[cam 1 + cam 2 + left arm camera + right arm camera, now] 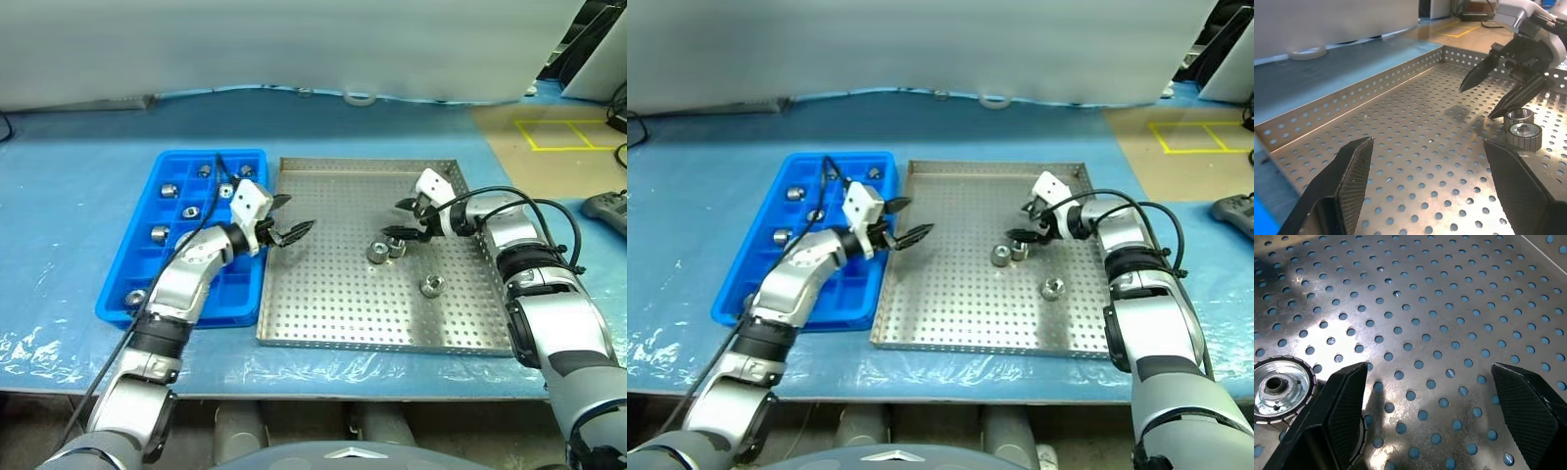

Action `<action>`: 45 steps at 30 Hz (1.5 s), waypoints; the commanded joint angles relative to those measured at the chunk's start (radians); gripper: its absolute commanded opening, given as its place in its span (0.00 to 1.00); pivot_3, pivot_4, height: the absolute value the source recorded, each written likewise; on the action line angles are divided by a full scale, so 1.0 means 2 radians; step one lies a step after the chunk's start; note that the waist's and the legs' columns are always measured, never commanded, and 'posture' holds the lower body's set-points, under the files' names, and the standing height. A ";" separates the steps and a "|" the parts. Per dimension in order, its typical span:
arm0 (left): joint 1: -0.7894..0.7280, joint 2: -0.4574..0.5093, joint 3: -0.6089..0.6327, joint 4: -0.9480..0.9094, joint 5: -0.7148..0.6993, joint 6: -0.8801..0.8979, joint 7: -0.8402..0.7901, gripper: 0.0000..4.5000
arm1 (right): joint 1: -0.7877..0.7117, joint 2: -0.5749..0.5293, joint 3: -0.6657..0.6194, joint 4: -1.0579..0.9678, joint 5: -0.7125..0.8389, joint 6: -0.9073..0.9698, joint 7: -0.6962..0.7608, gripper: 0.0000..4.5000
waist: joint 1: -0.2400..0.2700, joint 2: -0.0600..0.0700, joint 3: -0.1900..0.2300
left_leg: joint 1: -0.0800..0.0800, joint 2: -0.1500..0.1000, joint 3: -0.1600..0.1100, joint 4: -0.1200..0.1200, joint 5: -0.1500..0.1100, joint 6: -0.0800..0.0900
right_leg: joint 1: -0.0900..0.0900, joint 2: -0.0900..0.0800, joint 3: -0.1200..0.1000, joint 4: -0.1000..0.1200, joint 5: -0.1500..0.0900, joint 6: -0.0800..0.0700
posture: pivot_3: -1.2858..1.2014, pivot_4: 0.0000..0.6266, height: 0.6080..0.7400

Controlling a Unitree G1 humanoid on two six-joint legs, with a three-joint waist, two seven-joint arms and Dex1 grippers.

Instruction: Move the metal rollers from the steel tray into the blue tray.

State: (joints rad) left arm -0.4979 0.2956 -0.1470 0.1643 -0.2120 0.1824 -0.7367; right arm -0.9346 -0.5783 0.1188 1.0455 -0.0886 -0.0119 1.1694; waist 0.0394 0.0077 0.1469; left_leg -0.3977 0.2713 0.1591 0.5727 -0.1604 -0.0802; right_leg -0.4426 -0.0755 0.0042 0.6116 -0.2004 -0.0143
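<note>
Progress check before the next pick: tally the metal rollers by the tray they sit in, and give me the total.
Metal rollers in the steel tray: 3
Metal rollers in the blue tray: 7 in view; the left arm covers part of this tray
Total: 10 in view

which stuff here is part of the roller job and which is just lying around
Part of the job:
- metal rollers on the steel tray
- blue tray, some rollers already in it
- left gripper and right gripper, both open, empty

Lying about:
- tape roll
- black controller
- yellow floor marking
</note>
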 commanded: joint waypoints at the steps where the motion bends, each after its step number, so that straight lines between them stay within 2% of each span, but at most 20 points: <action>1: -0.008 -0.008 -0.011 0.007 0.012 -0.023 -0.008 0.88 | -0.001 -0.016 -0.008 -0.028 0.018 0.030 0.043 0.94 | 0.000 0.000 0.000 | 0.000 0.000 0.000 0.000 0.000 0.000 | 0.000 0.000 0.000 0.000 0.000 0.000 | 0.45 0.24 1.00; 6: 0.010 -0.014 -0.011 -0.001 0.011 -0.022 -0.011 0.88 | -0.018 -0.033 -0.030 -0.068 0.060 0.087 0.099 0.94 | 0.000 0.000 0.000 | 0.000 0.000 0.000 0.000 0.000 0.000 | 0.000 0.000 0.000 0.001 0.000 0.000 | 0.45 0.24 1.00; 13: 0.021 -0.019 -0.009 -0.011 0.010 -0.019 -0.006 0.88 | 0.022 -0.050 0.011 -0.144 0.050 0.124 0.160 0.94 | 0.001 0.000 0.000 | 0.002 0.000 0.000 0.000 0.000 0.000 | 0.002 0.000 0.000 0.001 0.000 0.000 | 0.45 0.24 1.00; 18: 0.025 -0.021 -0.009 -0.015 0.012 -0.017 -0.002 0.88 | 0.063 -0.045 0.045 -0.174 0.033 0.118 0.157 0.94 | 0.001 0.000 0.000 | 0.003 0.000 0.001 0.000 0.000 0.000 | 0.002 0.000 0.000 0.001 0.000 0.000 | 0.46 0.24 1.00; 23: 0.033 -0.018 -0.006 -0.021 0.014 -0.016 0.003 0.88 | 0.071 -0.028 0.063 -0.163 0.001 0.088 0.090 0.94 | -0.002 -0.001 0.000 | 0.004 0.000 0.002 0.000 0.000 0.000 | 0.002 0.000 0.001 0.001 0.000 0.000 | 0.46 0.24 1.00; 30: 0.037 -0.017 -0.004 -0.024 0.017 -0.017 0.008 0.89 | 0.047 -0.015 0.046 -0.153 0.021 0.088 0.077 0.42 | -0.002 -0.001 0.001 | 0.006 0.000 0.003 0.000 0.000 0.000 | 0.003 0.000 0.003 0.001 0.000 0.000 | 0.46 0.24 1.00; 31: 0.038 -0.017 -0.004 -0.024 0.018 -0.017 0.009 0.89 | 0.045 -0.014 0.046 -0.154 0.022 0.089 0.078 0.37 | -0.002 -0.001 0.001 | 0.006 0.000 0.003 -0.001 0.000 0.000 | 0.002 0.000 0.003 0.001 0.000 0.000 | 0.46 0.24 1.00; 33: 0.040 -0.019 0.000 -0.028 0.014 -0.014 0.013 0.89 | 0.038 -0.005 0.036 -0.162 0.037 0.094 0.078 0.37 | -0.002 -0.001 0.001 | 0.006 0.000 0.003 -0.001 0.000 0.000 | 0.002 0.000 0.003 0.001 0.000 0.000 | 0.47 0.24 1.00; 38: 0.026 -0.049 0.049 -0.047 -0.050 0.019 0.032 0.89 | 0.009 0.035 -0.008 -0.213 0.108 0.159 0.086 0.37 | -0.002 -0.001 0.001 | 0.006 0.000 0.006 -0.004 0.000 0.000 | -0.001 0.000 0.005 0.000 0.000 0.000 | 0.47 0.24 1.00; 45: 0.004 -0.074 0.104 -0.059 -0.129 0.078 0.053 0.89 | 0.013 0.078 0.008 -0.224 0.107 0.144 0.065 0.37 | 0.003 -0.003 0.002 | 0.006 0.000 0.006 -0.004 0.000 0.000 | 0.000 0.000 0.005 -0.001 0.000 0.000 | 0.48 0.24 1.00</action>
State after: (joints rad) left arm -0.4756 0.1561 0.0424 0.0906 -0.4283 0.3208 -0.6392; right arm -0.9047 -0.4201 0.1402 0.6301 0.1131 0.2932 1.3060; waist 0.0457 0.0017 0.1506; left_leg -0.3865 0.2709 0.1720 0.5645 -0.1607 -0.0801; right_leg -0.4425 -0.0759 0.0137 0.6089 -0.2003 -0.0144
